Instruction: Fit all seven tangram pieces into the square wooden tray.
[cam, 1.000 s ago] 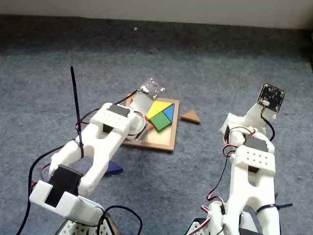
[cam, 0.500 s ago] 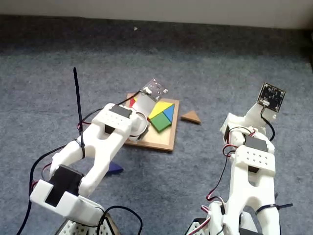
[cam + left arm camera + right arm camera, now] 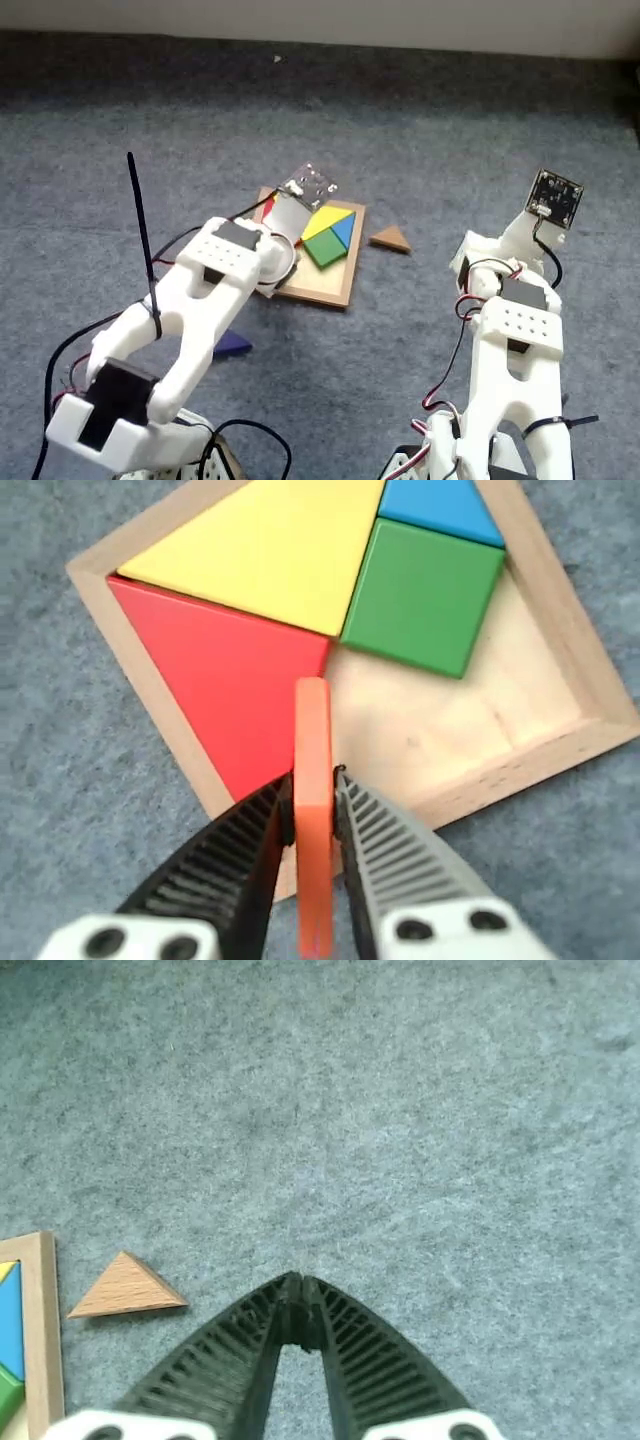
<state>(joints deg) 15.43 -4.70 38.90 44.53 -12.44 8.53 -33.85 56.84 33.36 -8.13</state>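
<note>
The square wooden tray (image 3: 455,725) holds a yellow triangle (image 3: 270,550), a red triangle (image 3: 235,685), a green square (image 3: 425,595) and a blue piece (image 3: 440,505); its corner nearest the arm is bare wood. My left gripper (image 3: 313,780) is shut on an orange piece (image 3: 313,810), held on edge just above the tray beside the red triangle. In the high view the left arm (image 3: 215,275) covers part of the tray (image 3: 330,295). A tan triangle (image 3: 390,239) lies on the carpet right of the tray. My right gripper (image 3: 298,1282) hangs shut over bare carpet, near the tan triangle (image 3: 127,1287).
A dark blue piece (image 3: 232,343) lies on the carpet beside the middle of the left arm. The right arm (image 3: 510,330) stands upright at the right. Grey carpet stretches all around the tray, with a wall edge at the back.
The left arm has shifted slightly leftward over the tray, and its gripper has closed on the orange piece. The right arm has stayed still.
</note>
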